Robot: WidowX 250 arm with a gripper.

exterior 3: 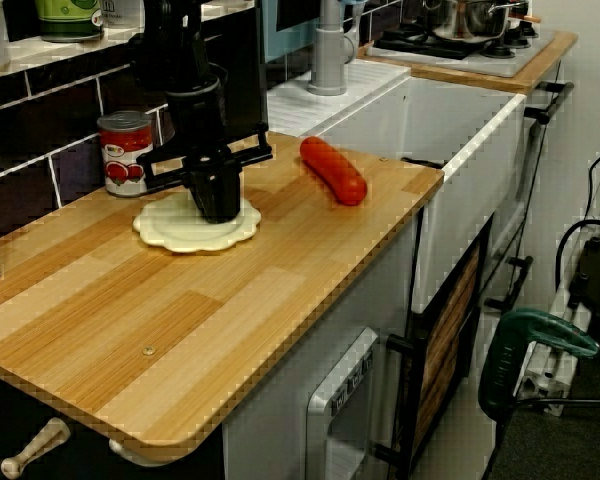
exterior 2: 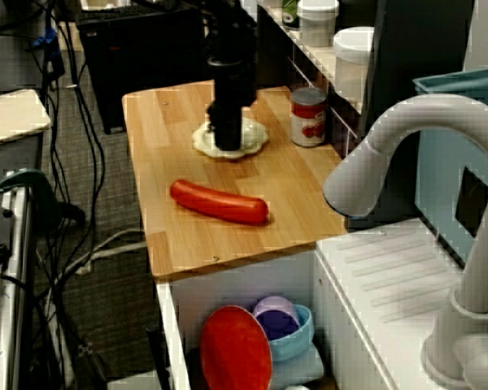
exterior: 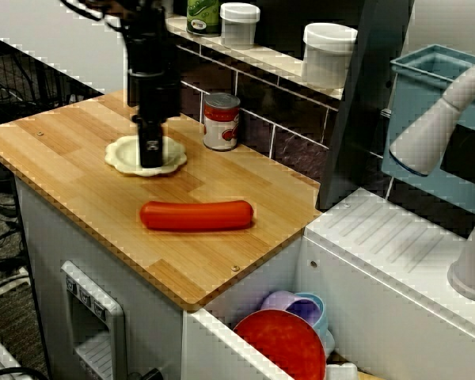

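My black gripper [exterior: 150, 158] stands upright with its tips down on the middle of a cream scalloped plate [exterior: 123, 154] at the back of the wooden counter [exterior: 79, 166]. In the view from the counter's end its fingers [exterior 3: 218, 205] hang close together under the finger rail, with no gap or object visible between them. A red sausage [exterior: 196, 214] lies on the wood a little in front of the plate, apart from the gripper. A red-labelled tin can [exterior: 221, 121] stands by the tiled wall just right of the plate. The view past the faucet shows the same gripper [exterior 2: 225, 145], plate [exterior 2: 256, 134] and sausage [exterior 2: 220, 202].
White jars [exterior: 328, 51] and a green one stand on the shelf above the tiles. A grey faucet [exterior 2: 390, 154] and a white sink lie right of the counter. In the sink, a red plate [exterior: 281, 340] and stacked bowls sit. A pot [exterior 3: 470, 20] sits on the far stove.
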